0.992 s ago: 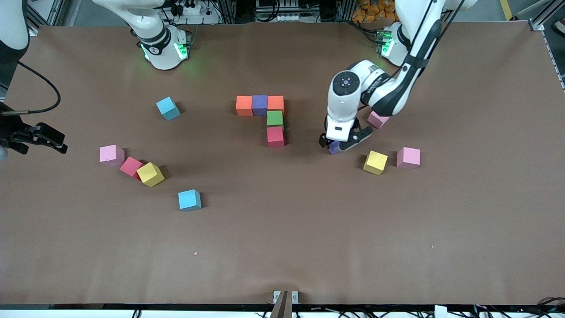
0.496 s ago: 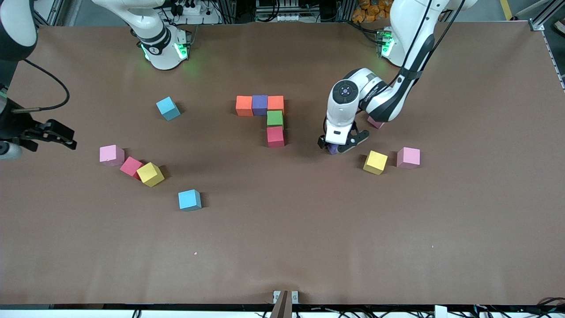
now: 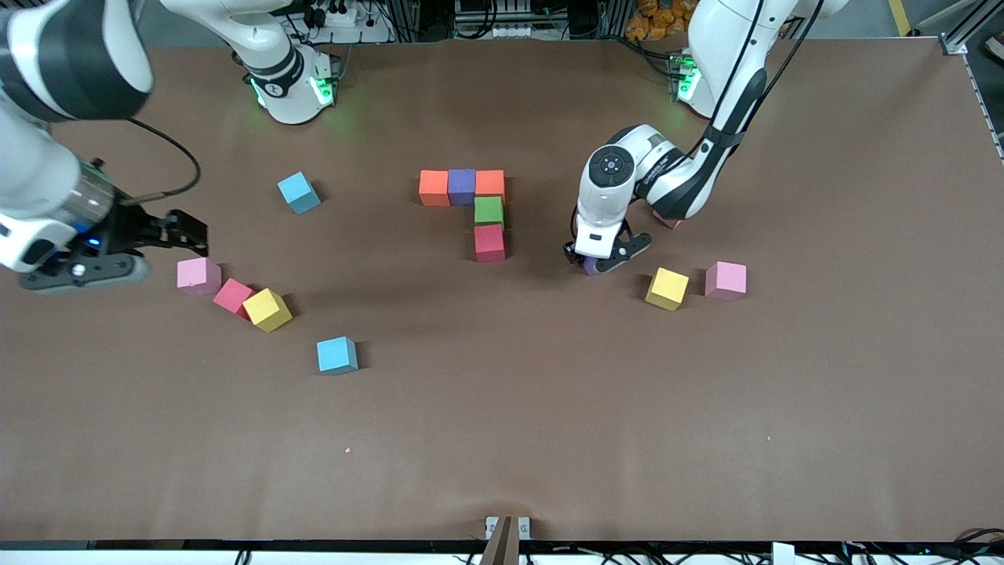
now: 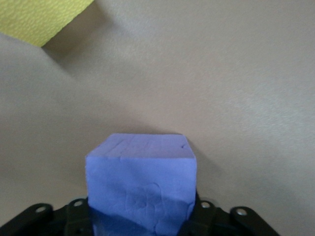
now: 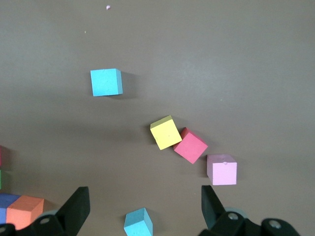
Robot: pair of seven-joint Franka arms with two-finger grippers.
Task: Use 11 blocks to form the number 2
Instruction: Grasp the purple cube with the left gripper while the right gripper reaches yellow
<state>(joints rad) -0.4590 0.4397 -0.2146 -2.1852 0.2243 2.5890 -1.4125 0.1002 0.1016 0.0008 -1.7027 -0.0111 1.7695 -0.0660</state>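
Down on the bench beside the red block, left gripper closing on the purple block; right gripper hovering open over the pink block.

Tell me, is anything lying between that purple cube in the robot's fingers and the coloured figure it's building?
Nothing visible does. The left gripper is closing on the purple block, and only bare brown table lies between it and the red block ending the figure.
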